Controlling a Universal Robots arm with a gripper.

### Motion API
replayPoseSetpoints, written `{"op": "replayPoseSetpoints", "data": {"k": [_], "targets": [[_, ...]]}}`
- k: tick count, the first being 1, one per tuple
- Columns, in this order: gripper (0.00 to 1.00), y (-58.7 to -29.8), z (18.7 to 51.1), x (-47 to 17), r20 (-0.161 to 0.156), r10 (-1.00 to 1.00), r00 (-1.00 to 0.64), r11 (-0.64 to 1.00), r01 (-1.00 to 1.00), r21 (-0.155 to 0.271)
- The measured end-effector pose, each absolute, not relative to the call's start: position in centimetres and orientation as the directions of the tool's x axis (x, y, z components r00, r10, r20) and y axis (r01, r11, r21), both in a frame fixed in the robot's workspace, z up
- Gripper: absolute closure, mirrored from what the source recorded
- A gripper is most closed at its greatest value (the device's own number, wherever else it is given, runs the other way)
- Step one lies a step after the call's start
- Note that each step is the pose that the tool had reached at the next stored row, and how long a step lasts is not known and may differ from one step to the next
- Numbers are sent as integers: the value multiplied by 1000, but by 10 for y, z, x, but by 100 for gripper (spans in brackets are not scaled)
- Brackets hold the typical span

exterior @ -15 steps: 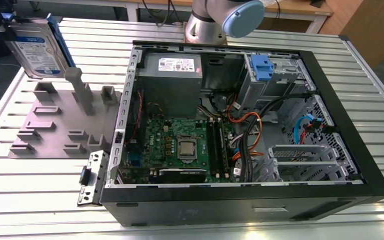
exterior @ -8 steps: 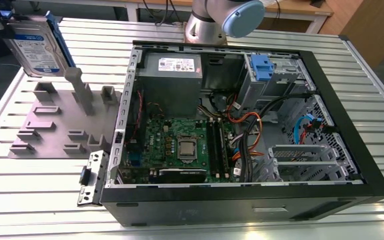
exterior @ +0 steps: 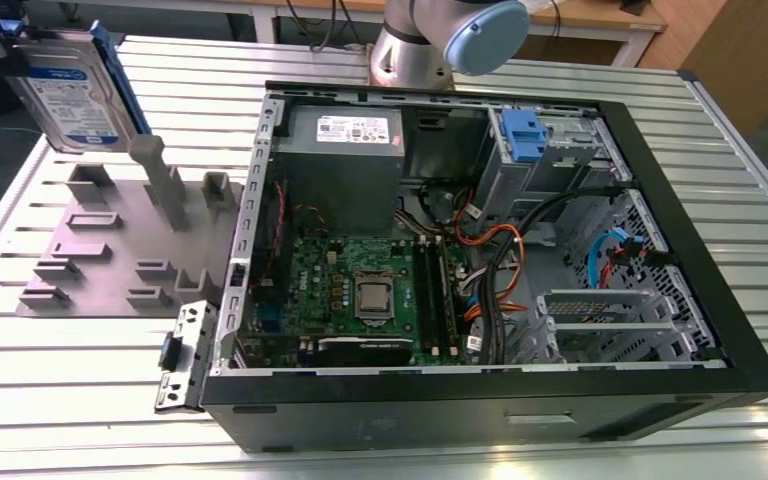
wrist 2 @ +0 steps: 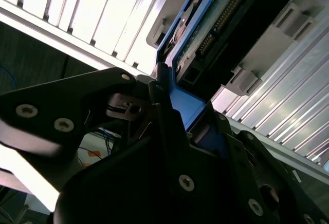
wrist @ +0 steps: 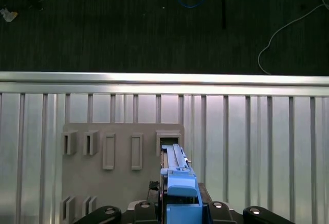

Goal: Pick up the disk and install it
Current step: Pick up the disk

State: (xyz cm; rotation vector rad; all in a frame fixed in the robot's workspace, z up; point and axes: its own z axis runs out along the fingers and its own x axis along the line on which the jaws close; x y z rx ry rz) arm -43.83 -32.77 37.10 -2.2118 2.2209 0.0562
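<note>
The disk (exterior: 75,95) stands upright on its edge at the exterior view's upper left, over the back of the grey fixture plate (exterior: 91,255). Its white-and-blue label faces the camera and a blue bracket frames it. My gripper (exterior: 31,40) is shut on its top end. In the first wrist view the disk (wrist: 177,178) shows edge-on between the black fingers (wrist: 110,213), its far end at a slot of the fixture (wrist: 123,183). The second wrist view shows the blue bracket (wrist 2: 187,108) clamped in my gripper (wrist 2: 175,111).
An open computer case (exterior: 491,385) lies on the slatted aluminium table (exterior: 64,360), at the exterior view's right of the fixture. Inside are a motherboard (exterior: 357,290), cables, a grey power supply (exterior: 344,140) and a drive bay with a small blue clip (exterior: 523,135). The arm's base (exterior: 418,45) stands behind the case.
</note>
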Motion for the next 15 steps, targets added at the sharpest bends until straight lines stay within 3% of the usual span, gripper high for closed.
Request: {"op": "replayPoseSetpoints", "data": {"k": [15], "targets": [[64, -328, 427, -438, -30, -1000, -4, 4, -1000, 21]]}}
